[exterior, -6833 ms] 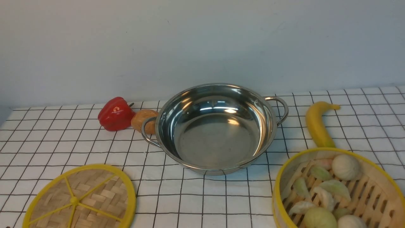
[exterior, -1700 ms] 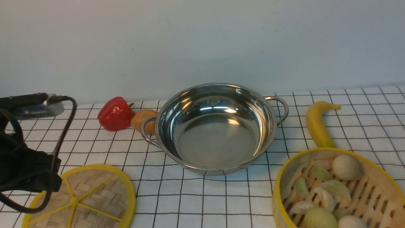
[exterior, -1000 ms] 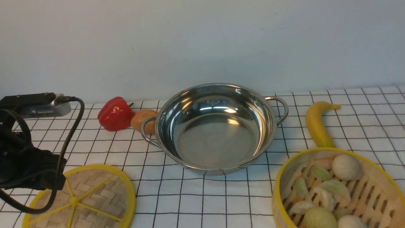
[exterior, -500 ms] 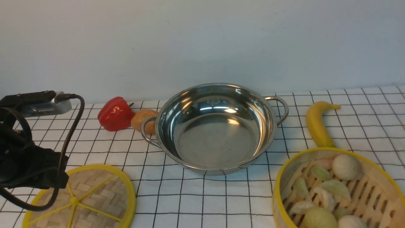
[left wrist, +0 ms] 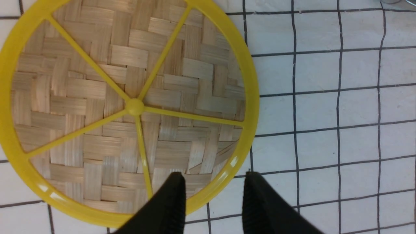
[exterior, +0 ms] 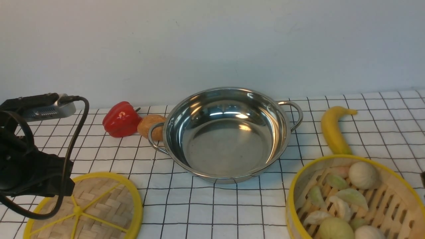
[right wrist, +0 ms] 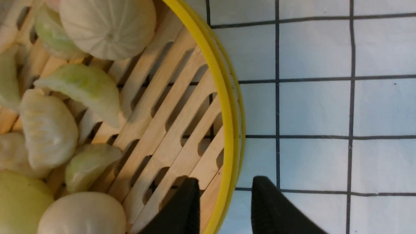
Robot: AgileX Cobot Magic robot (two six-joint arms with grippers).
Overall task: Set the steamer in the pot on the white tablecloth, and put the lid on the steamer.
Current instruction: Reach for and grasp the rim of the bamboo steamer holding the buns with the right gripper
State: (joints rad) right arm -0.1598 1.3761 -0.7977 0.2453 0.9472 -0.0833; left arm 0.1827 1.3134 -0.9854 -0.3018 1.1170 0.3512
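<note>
The steamer (exterior: 388, 202), a bamboo basket with a yellow rim and pale dumplings, sits on the white tablecloth (exterior: 232, 205) at the front right. The empty steel pot (exterior: 225, 146) stands in the middle. The woven lid (exterior: 99, 205) lies flat at the front left. My left arm (exterior: 33, 176) hangs over the lid's left side. My left gripper (left wrist: 214, 177) is open, one finger over the lid (left wrist: 130, 107) and one outside its rim. My right gripper (right wrist: 226, 182) is open astride the rim of the steamer (right wrist: 182, 107), gripping nothing.
A red pepper (exterior: 121, 119) and a brown round fruit (exterior: 151, 126) lie against the pot's left handle. A banana (exterior: 332, 129) lies between the pot's right handle and the steamer. A plain wall closes off the back.
My left arm has crept a little to the right over the lid. A dark tip of the right gripper now shows at the right edge. Pot, steamer and lid have not moved.
</note>
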